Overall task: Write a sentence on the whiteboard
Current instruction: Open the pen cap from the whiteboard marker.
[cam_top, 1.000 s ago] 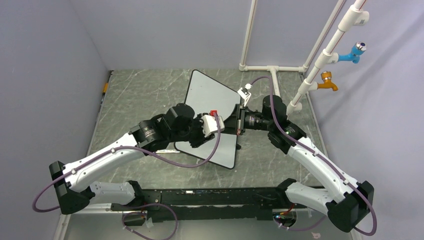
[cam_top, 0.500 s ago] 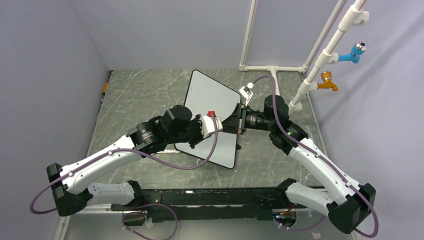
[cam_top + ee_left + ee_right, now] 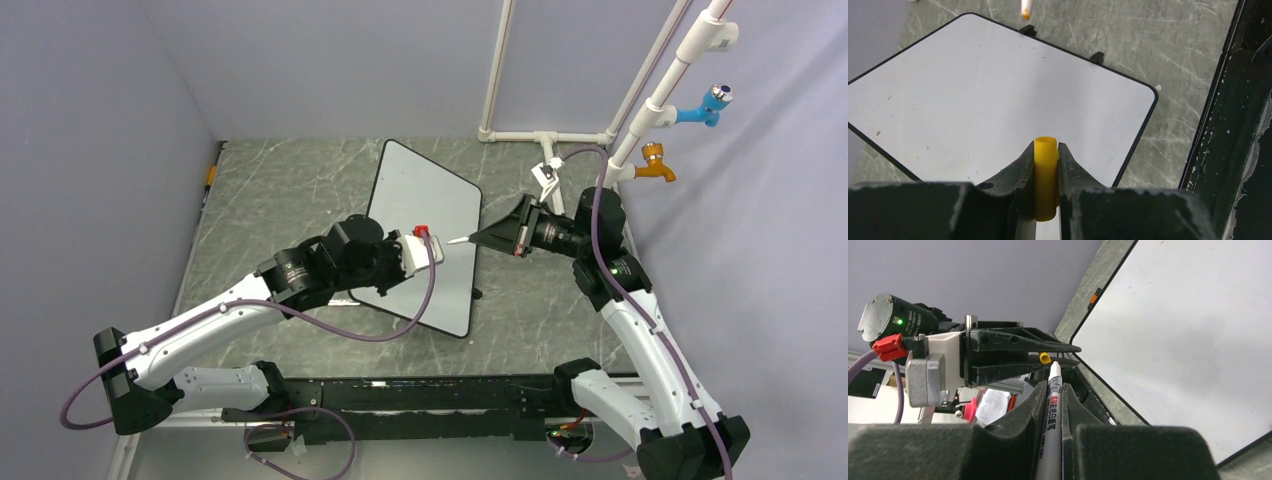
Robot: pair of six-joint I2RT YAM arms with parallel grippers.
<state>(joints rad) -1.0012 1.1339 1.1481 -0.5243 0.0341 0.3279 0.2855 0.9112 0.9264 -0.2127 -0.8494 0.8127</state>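
You are looking down at a grey marbled desk (image 3: 290,190) boxed in by pale lilac walls, with white pipes (image 3: 640,110) rising at the far right corner. The whiteboard (image 3: 425,190) is lying flat in the middle of the desk, turned at a slant between the two arms. Its thin black rim and rounded corners are showing clearly in the left wrist view. Its face is reading as plain white, carrying only a few tiny dark specks (two small black tabs are sticking out along one long edge).

Your left tool (image 3: 1046,150) is hanging over the board's near half, its fingers pinching a short yellow cap (image 3: 1046,175) that is standing upright between them. Your right tool (image 3: 1052,390) is sitting off the board's right side, pressed together on a white marker (image 3: 1050,430). The marker's tip is pointing across toward the left tool and reaching just over the board's right edge.
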